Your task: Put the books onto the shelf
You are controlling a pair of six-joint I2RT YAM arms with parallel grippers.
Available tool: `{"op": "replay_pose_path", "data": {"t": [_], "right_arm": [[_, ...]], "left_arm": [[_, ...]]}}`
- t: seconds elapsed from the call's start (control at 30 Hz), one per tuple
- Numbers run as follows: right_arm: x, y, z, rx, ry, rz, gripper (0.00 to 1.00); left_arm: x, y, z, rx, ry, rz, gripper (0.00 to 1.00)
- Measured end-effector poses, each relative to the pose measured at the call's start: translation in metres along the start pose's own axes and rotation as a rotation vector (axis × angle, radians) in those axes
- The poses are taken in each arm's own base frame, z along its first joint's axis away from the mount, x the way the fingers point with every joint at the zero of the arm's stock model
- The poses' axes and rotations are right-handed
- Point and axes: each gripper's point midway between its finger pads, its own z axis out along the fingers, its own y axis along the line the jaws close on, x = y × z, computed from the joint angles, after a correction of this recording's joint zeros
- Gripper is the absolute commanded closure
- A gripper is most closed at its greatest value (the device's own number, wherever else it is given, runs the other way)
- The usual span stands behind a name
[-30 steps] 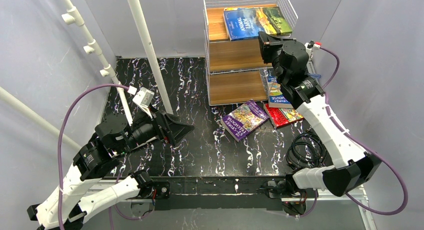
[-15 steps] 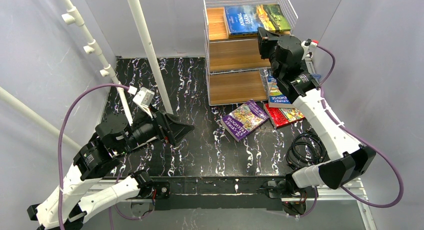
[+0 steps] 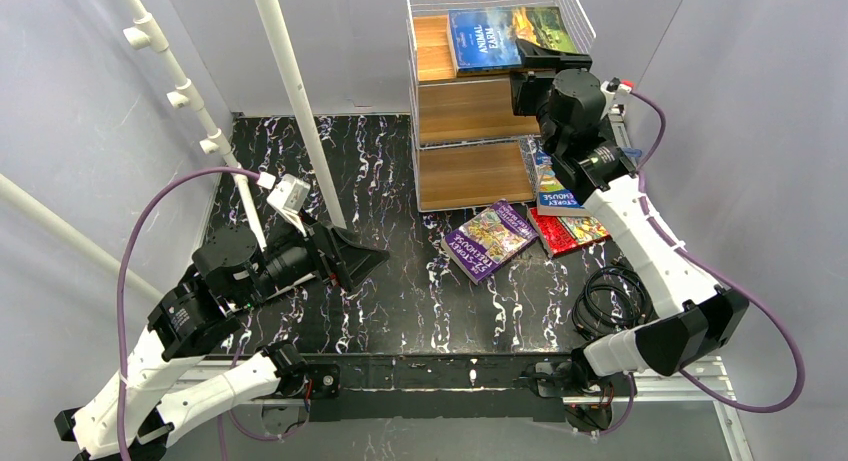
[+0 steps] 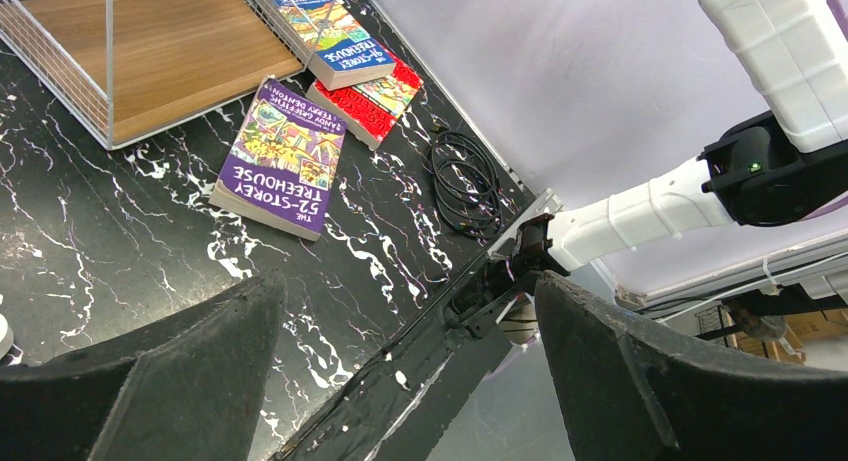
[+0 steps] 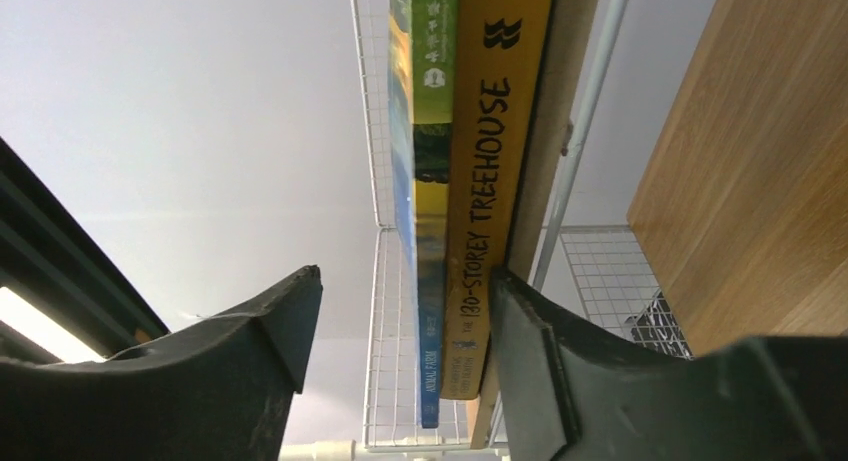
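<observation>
Left gripper (image 4: 405, 291) spread wide, black fingers low in the corners. Beyond, on black marbled table (image 4: 120, 241), purple book (image 4: 282, 161) lying flat, near the wire shelf (image 4: 150, 51). Just beside the shelf, blue book (image 4: 335, 36) stacked on red book (image 4: 380, 101). Coiled black cable (image 4: 465, 181) near the table's edge. White right arm (image 4: 650, 206) at far right.
</observation>
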Motion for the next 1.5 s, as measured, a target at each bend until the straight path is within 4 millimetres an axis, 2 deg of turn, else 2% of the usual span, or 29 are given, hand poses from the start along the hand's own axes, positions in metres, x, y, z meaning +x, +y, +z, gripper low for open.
{"op": "replay_pose_path", "data": {"t": [0.03,0.3,0.5,0.67,0.73,0.83,0.97,1.07,1.27,1.4,1.5], "right_arm": [[0.0,0.001,0.0,-0.002,0.0,0.004,0.18],[-0.004,0.011,-0.012,-0.031,0.009,0.019,0.02],[-0.009,-0.001,-0.033,-0.045,0.037,-0.075,0.02],[-0.015,-0.01,-0.062,-0.124,0.078,-0.362,0.07],[-0.017,-0.003,-0.074,-0.161,0.089,-0.492,0.15],[-0.016,0.019,-0.083,-0.202,0.12,-0.704,0.28],[-0.009,0.058,-0.082,-0.248,0.15,-0.917,0.28],[-0.005,0.066,-0.079,-0.247,0.184,-1.044,0.32],[0.006,0.052,-0.061,-0.185,0.288,-1.247,0.38],[0.011,0.023,-0.053,-0.117,0.365,-1.316,0.4],[0.012,0.013,-0.052,-0.091,0.393,-1.333,0.4]], "left_arm": [[0.0,0.0,0.0,0.0,0.0,0.0,0.07],[0.0,0.0,0.0,0.0,0.0,0.0,0.07],[0.0,0.0,0.0,0.0,-0.001,0.0,0.07],[0.001,0.0,-0.002,0.003,-0.004,-0.001,0.07],[0.003,0.001,-0.002,0.002,-0.002,-0.003,0.07],[0.004,0.002,-0.001,0.0,0.003,-0.004,0.07],[0.004,0.001,0.001,0.004,0.004,-0.004,0.07],[0.004,0.001,0.004,0.006,0.008,-0.004,0.07],[0.008,0.001,0.013,0.004,0.031,-0.005,0.07],[0.007,-0.001,0.013,0.013,0.032,-0.005,0.08],[0.007,-0.002,0.014,0.019,0.031,-0.005,0.08]]}}
